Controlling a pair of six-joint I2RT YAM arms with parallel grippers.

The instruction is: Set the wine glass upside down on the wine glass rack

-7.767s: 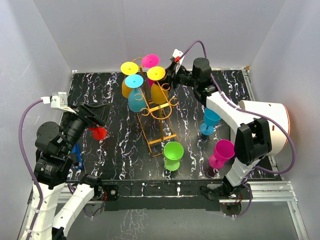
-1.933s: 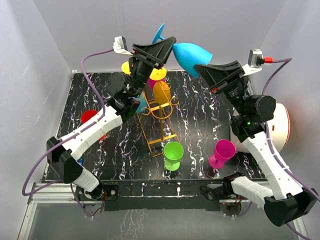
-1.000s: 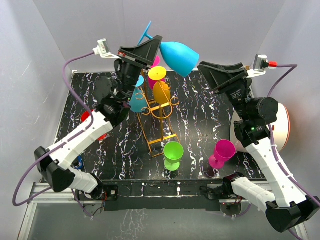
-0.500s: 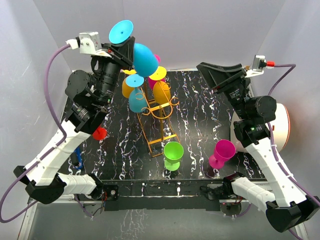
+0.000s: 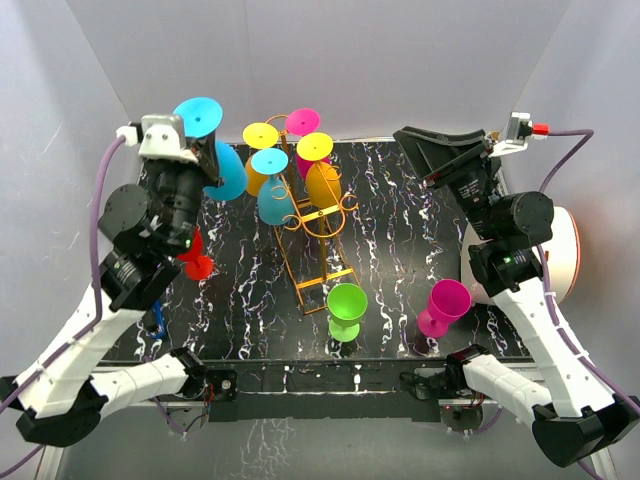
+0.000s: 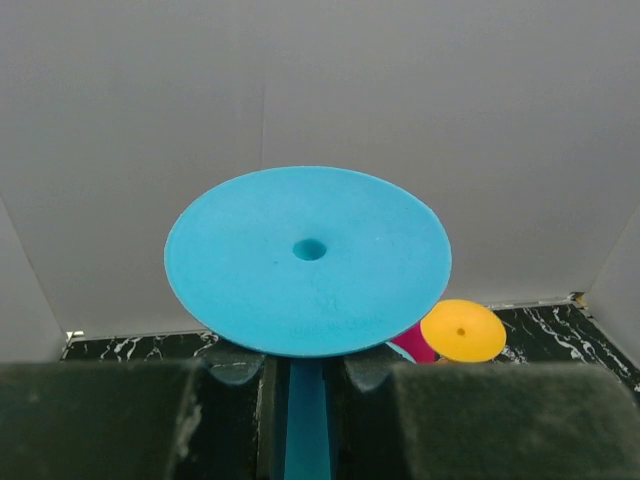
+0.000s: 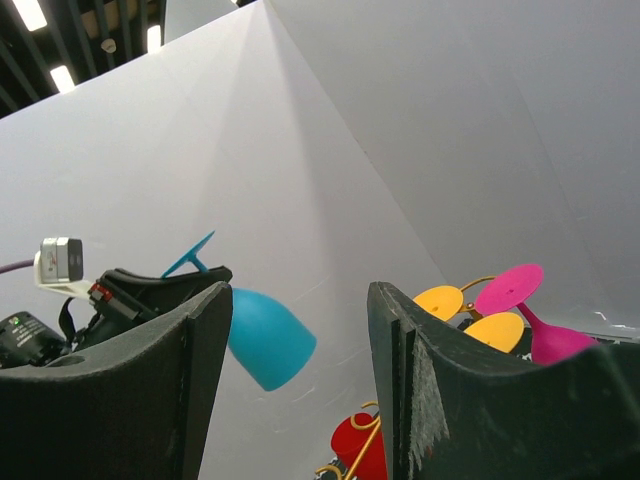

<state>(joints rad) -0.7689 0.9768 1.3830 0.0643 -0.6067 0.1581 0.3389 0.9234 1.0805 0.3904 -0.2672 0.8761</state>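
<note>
Up by the far-left corner, the left gripper (image 5: 205, 158) is clamped on the stem of the blue wine glass (image 5: 228, 172). It holds the glass clear of the table, foot uppermost and bowl tipped down toward the middle. In the left wrist view the stem runs up between the two dark fingers (image 6: 100, 420) to the broad blue foot. The room on that side is tight. The left wall is close behind the arm, and the bowl sits just beside the several glasses (image 5: 275, 200) already hanging foot-up on the wine glass rack (image 5: 318, 245). The rack stands mid-table, its golden wire base running toward the near edge. A red glass (image 5: 195, 255) stands under the left arm, partly hidden by it. A green glass (image 5: 346, 310) stands upright just off the rack's near end, with a magenta glass (image 5: 443, 305) well apart to its right. The widest open stretch lies between the rack and the right gripper (image 5: 440, 152), which hangs high at the far right with its fingers spread and holding nothing. The table (image 5: 400, 250) is black with white veining. Plain white walls (image 5: 350, 60) close it in on the left, back and right, and a white round object (image 5: 572, 245) sits past the right edge.
</note>
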